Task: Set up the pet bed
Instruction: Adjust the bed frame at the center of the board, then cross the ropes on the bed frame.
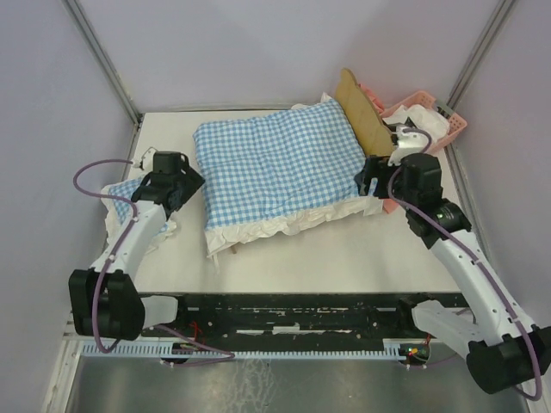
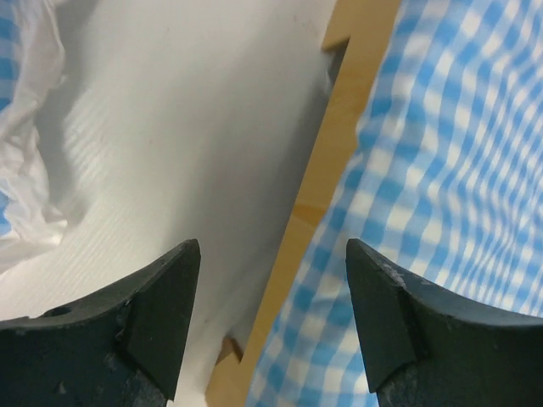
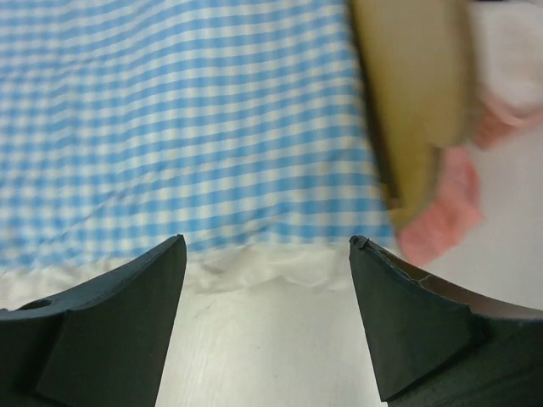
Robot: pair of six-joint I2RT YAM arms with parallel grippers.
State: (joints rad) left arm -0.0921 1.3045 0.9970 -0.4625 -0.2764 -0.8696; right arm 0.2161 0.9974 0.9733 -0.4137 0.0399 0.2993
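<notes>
The pet bed lies in the middle of the table under a blue-and-white checked cushion (image 1: 275, 163). Its wooden headboard (image 1: 362, 110) sticks up at the cushion's right end, and a bit of wood (image 1: 231, 249) pokes out at the front left. My left gripper (image 1: 191, 182) is open at the cushion's left edge. In the left wrist view that gripper (image 2: 271, 250) has the wooden side rail (image 2: 327, 170) and checked cushion (image 2: 441, 170) beyond its gap. My right gripper (image 1: 372, 176) is open at the cushion's right front corner. In the right wrist view this gripper (image 3: 267, 246) frames the white frill (image 3: 254, 267), with the headboard (image 3: 416, 93) beyond.
A pink plastic basket (image 1: 435, 110) holding white cloth stands at the back right, behind the headboard, and shows in the right wrist view as the pink basket (image 3: 441, 212). A second checked piece with white frill (image 1: 129, 191) lies under the left arm. Frame posts rise at both back corners.
</notes>
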